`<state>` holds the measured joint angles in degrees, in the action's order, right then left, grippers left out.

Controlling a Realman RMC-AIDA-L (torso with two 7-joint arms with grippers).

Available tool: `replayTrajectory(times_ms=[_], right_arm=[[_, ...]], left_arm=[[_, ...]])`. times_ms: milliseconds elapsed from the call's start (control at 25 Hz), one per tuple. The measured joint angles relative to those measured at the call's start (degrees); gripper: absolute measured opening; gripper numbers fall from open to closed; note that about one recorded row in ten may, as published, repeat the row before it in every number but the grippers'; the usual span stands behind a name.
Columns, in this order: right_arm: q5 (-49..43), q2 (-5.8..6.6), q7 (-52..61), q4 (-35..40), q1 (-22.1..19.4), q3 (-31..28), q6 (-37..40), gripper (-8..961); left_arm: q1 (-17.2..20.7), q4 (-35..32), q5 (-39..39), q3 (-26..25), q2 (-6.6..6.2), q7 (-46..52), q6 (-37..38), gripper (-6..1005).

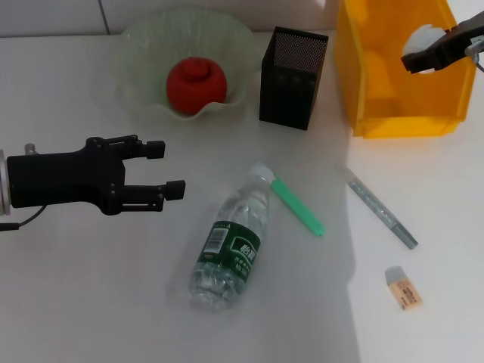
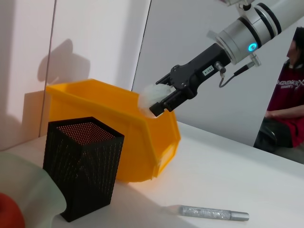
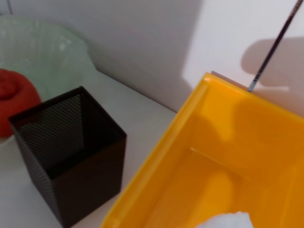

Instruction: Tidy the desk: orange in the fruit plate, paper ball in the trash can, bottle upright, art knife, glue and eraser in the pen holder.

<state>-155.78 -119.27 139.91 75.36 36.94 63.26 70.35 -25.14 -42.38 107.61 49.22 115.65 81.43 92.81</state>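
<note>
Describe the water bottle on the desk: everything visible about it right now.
The bottle is small, clear plastic, with a dark green label carrying a barcode and a white cap. It lies on its side on the white desk, cap pointing toward the pen holder. The green pen lies by its cap. No gripper touches it.

Readable marks on the desk and beyond

The bottle [image 1: 229,249], lying on its side just beside the green glue stick [image 1: 297,206], carries a dark green label [image 1: 237,253] with a white barcode patch and white characters too small to read. Beyond the trash can [image 2: 118,128], a seated person's red shirt [image 2: 290,102] bears white lettering, roughly "MAGNIDRION X", only partly legible. A small white tag on the right gripper [image 2: 164,97] is unreadable.
</note>
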Motion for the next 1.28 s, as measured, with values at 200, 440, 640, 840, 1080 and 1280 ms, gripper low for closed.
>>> replayTrajectory(times_ms=[200,440,640,840,1080,1280], right_arm=[[5.75,0.1,-2.24,1.38,-2.17,-0.55,0.38,637],[9.87,-0.01,-3.36,6.61,-6.95,-0.25,0.52,682],[31.58,0.11,-14.35,9.52,-18.1,-1.75,2.47,684],[50.95,-0.02,-33.26,-2.23,-25.05,-7.59,10.87,683],[55.4,1.0,-56.08,-28.9,-24.96,-21.11,20.63,683],[54.8,1.8,-62.52,-36.48,-24.71,-21.3,22.63,682]], left_arm=[[-0.34,0.04,0.26,0.0,0.12,0.27,-0.59,841],[-0.86,-0.92,0.34,0.24,-0.07,3.37,-0.36,841],[-1.2,-6.36,2.25,0.62,-0.61,13.92,0.42,841],[-2.65,-23.55,13.28,4.93,1.8,37.27,1.15,839],[-6.79,-36.41,24.23,20.38,3.01,60.64,-1.1,825],[-15.32,-36.35,28.79,31.86,3.52,73.13,-2.47,813]])
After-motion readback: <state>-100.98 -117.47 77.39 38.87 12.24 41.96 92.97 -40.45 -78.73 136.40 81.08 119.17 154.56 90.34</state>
